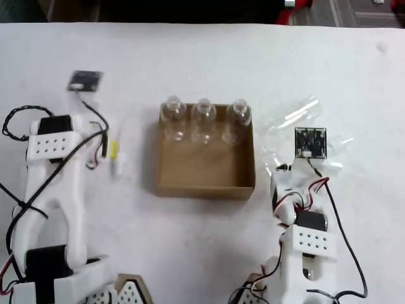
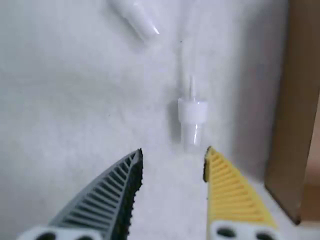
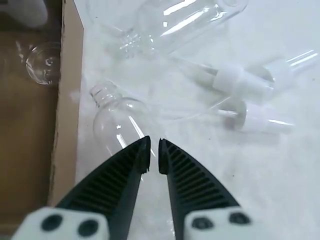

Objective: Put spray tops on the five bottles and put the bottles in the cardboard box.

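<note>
Three bottles (image 1: 204, 119) with no tops are stood in the cardboard box (image 1: 205, 188), two bottles (image 3: 117, 125) are left outside on the right; the left claw (image 2: 174, 151) is held open, the right claw (image 3: 153, 149) almost closed, empty.

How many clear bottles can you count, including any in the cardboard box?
5. Three bottles stand in a row along the cardboard box's far wall. Two lie on the table beside the box, by the right gripper. Others could be hidden by the arms.
</note>
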Robot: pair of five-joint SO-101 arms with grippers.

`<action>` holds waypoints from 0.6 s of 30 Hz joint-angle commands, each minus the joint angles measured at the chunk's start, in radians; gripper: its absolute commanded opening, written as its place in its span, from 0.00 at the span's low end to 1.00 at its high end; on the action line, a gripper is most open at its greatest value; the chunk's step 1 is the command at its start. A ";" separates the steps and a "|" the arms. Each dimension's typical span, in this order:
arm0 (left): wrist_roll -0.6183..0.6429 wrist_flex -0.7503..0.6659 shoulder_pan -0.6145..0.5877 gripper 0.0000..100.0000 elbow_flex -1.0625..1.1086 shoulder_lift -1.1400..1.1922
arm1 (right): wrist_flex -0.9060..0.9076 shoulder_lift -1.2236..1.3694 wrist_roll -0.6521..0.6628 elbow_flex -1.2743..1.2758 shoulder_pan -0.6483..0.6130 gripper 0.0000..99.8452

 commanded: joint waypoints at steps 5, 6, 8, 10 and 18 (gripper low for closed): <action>0.276 -0.072 0.048 0.31 -0.014 0.170 | -0.019 -0.001 0.011 0.006 -0.010 0.02; 0.285 -0.066 0.048 0.31 -0.041 0.220 | -0.019 -0.001 0.011 0.008 -0.010 0.02; 0.295 -0.032 0.050 0.31 -0.104 0.311 | -0.021 -0.001 0.011 0.008 -0.010 0.02; 0.302 0.006 0.047 0.31 -0.175 0.389 | -0.021 -0.001 0.011 0.008 -0.010 0.02; 0.299 0.038 0.050 0.31 -0.321 0.588 | -0.025 0.001 0.011 0.008 -0.010 0.02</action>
